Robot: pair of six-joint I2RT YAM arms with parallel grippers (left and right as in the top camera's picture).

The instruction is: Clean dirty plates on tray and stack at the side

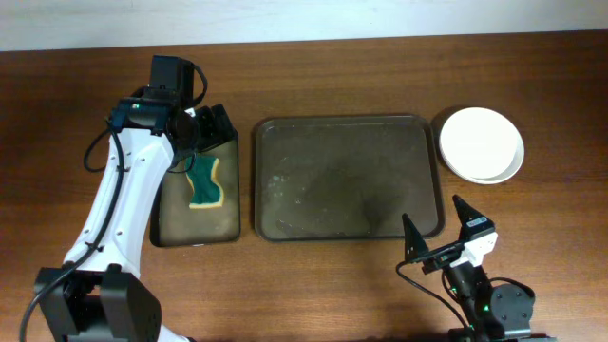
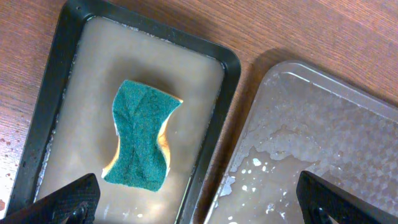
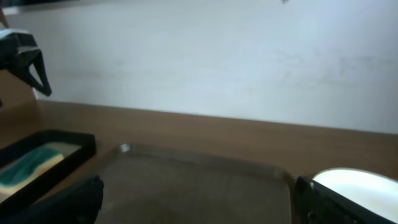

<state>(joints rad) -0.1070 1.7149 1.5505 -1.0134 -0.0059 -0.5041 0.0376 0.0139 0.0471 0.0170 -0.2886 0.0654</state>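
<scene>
Large dark brown rectangular tray (image 1: 347,178), centre: film of water. Stack of round white shallow plates (image 1: 481,144): on brown wooden table (image 1: 380,76), just right of that tray's far corner. Small narrow black tray (image 1: 195,226), left: murky water, green-and-yellow sponge (image 1: 206,182). Left arm's fingers (image 2: 68,202) wide above it, empty. Right arm's fingers (image 3: 339,205) wide, empty. White wall (image 3: 217,56) beyond.

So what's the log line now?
tray: no plates | plates: stacked beside it | sponge: in black tray | left hand: open above it | right hand: open

White arm links (image 1: 112,204), black joints (image 1: 174,74), looped black cables (image 1: 88,157), pointed black fingers (image 1: 410,240)
</scene>
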